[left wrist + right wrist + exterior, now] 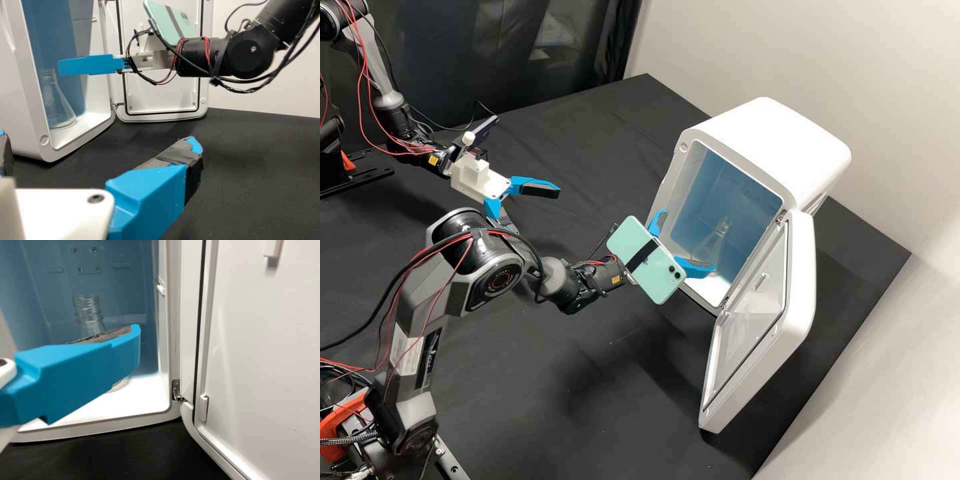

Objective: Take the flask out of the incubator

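The flask (54,100) stands upright on the floor of the incubator (30,135), whose door (160,95) is open. The right gripper (75,65) sits level at the opening, in front of the flask. The left gripper (97,150) hangs spread over the bench (260,165)

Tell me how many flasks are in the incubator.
1: a clear flask stands on the incubator floor, beyond the open right gripper. The gripper hides some floor.

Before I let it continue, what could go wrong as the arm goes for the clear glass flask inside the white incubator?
The right gripper, open at the white incubator's mouth, could tip the clear glass conical flask rather than straddle it. One blue finger sits near the opening's rim and might catch it.
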Motion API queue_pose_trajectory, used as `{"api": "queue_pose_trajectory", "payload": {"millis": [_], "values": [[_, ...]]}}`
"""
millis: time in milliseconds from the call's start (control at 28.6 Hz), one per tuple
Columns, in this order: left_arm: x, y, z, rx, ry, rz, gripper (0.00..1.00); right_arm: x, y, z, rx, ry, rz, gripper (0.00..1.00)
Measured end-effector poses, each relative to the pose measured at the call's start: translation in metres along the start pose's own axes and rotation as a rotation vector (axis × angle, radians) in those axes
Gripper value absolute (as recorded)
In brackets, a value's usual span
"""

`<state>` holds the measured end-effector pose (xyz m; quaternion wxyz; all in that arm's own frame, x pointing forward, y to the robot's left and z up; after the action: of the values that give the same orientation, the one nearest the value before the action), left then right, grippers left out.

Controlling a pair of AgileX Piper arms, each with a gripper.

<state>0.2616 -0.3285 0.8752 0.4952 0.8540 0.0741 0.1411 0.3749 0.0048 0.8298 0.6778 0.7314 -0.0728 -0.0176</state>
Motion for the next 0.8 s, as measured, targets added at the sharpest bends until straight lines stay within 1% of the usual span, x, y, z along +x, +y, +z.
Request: {"api": "queue_pose_trajectory", "payload": {"millis": [35,105,175,244,314,349,419,454,559,629,698,803], "values": [[0.000,0.0000,0.000,0.000,0.000,0.000,1.00,0.004,0.000,-0.001,0.001,-0.003,0.004,1.00],[0.000,0.0000,0.000,0.000,0.000,0.000,1.00,0.008,-0.001,-0.003,-0.007,-0.005,0.007,1.00],[0.000,0.0000,0.000,0.000,0.000,0.000,1.00,0.014,-0.003,-0.005,-0.010,-0.006,0.009,1.00],[0.000,0.0000,0.000,0.000,0.000,0.000,1.00,0.021,-0.006,-0.008,-0.017,-0.015,0.006,1.00],[0.000,-0.0001,0.000,0.002,-0.003,-0.001,1.00,0.029,-0.008,-0.011,-0.028,-0.020,0.004,1.00],[0.000,-0.0001,0.000,0.002,-0.003,-0.001,1.00,0.032,-0.009,-0.011,-0.029,-0.030,0.002,1.00],[0.000,-0.0001,0.000,0.002,-0.003,-0.001,1.00,0.042,-0.012,-0.013,-0.033,-0.043,0.000,1.00],[0.000,-0.0001,0.000,0.002,-0.003,-0.001,1.00,0.045,-0.012,-0.014,-0.036,-0.048,0.002,1.00],[0.000,-0.0001,0.000,0.002,-0.003,-0.001,1.00,0.054,-0.016,-0.016,-0.050,-0.057,-0.008,1.00],[0.000,-0.0001,0.000,0.002,-0.003,-0.001,1.00,0.064,-0.021,-0.018,-0.070,-0.063,-0.019,1.00],[0.000,-0.0001,0.000,0.002,-0.003,-0.001,1.00,0.070,-0.024,-0.018,-0.078,-0.075,-0.029,1.00],[0.000,-0.0001,0.000,0.002,-0.003,-0.001,1.00,0.081,-0.029,-0.014,-0.082,-0.101,-0.044,1.00]]}}
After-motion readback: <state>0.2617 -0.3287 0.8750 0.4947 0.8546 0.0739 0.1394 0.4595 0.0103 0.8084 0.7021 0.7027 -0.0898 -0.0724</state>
